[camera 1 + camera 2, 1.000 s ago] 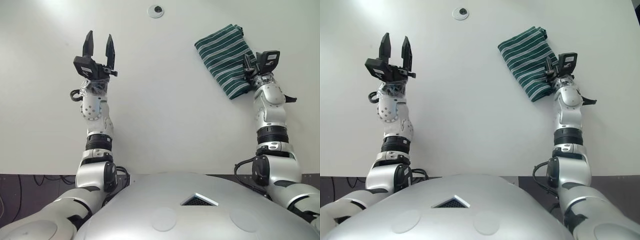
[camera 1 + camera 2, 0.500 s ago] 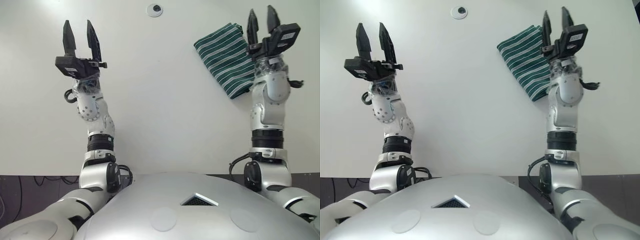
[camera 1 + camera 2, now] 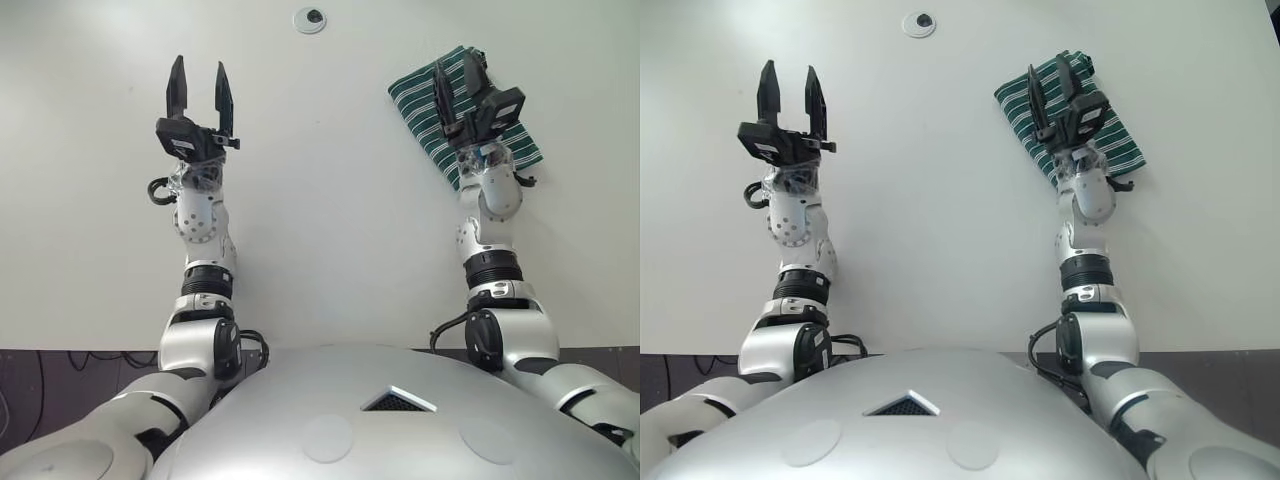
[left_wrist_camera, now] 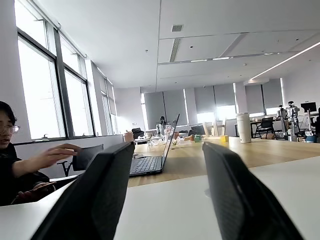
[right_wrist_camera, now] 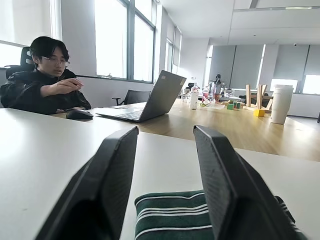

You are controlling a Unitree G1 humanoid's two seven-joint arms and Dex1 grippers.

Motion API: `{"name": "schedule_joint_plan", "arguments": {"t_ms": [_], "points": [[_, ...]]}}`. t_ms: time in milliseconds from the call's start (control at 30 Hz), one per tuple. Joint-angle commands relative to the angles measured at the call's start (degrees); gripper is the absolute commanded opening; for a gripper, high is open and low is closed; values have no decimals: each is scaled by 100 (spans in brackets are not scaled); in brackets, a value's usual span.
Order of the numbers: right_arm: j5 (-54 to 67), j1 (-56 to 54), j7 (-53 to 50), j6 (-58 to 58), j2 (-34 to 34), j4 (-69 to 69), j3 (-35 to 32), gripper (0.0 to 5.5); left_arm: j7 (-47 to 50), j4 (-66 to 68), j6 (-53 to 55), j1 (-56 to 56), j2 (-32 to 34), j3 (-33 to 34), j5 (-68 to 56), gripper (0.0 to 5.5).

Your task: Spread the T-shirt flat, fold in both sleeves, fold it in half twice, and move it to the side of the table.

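The left pincer (image 3: pixel 198 82) and right pincer (image 3: pixel 455 82) both gape wide, empty, above the table (image 3: pixel 320 250). The folded shirt (image 3: pixel 418 100) lies far right, under the right pincer. It is probably light and limp, with layers that slide, so it is best pinched through one whole edge. The right wrist view shows its thickness, the eye views its outline.

The right gripper (image 3: pixel 454 68) blocks the middle of the T-shirt (image 3: pixel 413 100), and that small round thing (image 3: pixel 310 19) is way too tiny to make out.

table (image 3: pixel 330 230): white | folded green striped T-shirt (image 3: pixel 410 98): far right | small round disc (image 3: pixel 310 19): far centre
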Motion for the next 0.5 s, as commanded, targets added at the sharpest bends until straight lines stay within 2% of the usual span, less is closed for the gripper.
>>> {"name": "schedule_joint_plan", "arguments": {"t_ms": [33,267,500], "points": [[-36,-74,-34,-189,108,119,2,202,181,331,-239,-69,141,-97,314,248],[-36,73,-86,-318,156,188,8,202,784,588,-581,-174,143,-62,667,248],[51,272,-125,-195,129,-223,-3,202,-122,552,-284,-96,12,-209,-432,248]]}}
